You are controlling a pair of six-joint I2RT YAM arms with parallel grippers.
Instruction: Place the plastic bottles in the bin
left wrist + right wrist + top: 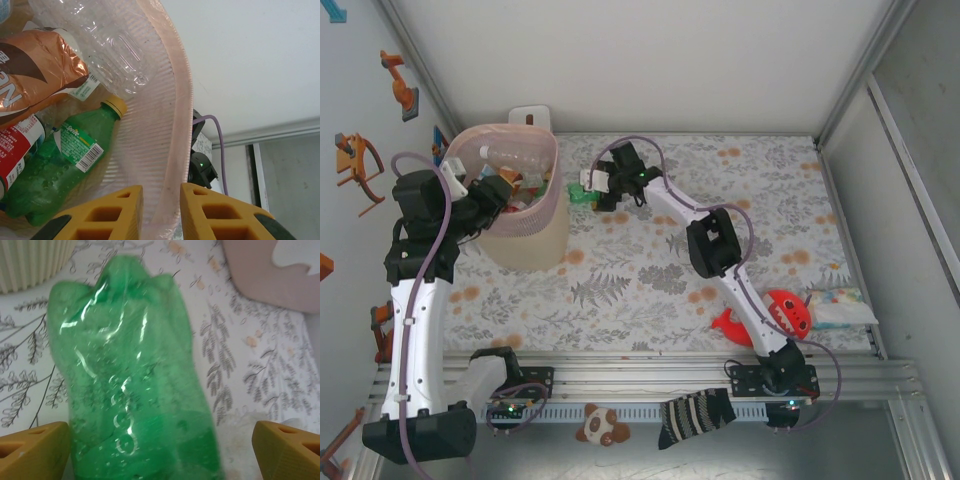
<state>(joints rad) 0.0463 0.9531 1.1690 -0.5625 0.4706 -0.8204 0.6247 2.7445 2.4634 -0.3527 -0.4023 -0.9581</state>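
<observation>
Straddling the green bottle (135,380) lying on the floral tabletop (260,370), the right gripper (160,450) gapes wide; closing off-centre could squirt the slick plastic sideways. Beyond, the left gripper (161,210) hovers over the opening of the bin (175,125), holding nothing.

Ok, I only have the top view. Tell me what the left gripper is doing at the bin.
Observer: The left gripper is part open over the opening of the bin, holding nothing.
Operator: Now the right one.
Observer: The right gripper is open wide, with a green bottle lying between its fingers.
Operator: Read me a label in the bin.
Observer: There's a Sprite bottle, green with a yellow cap.
</observation>
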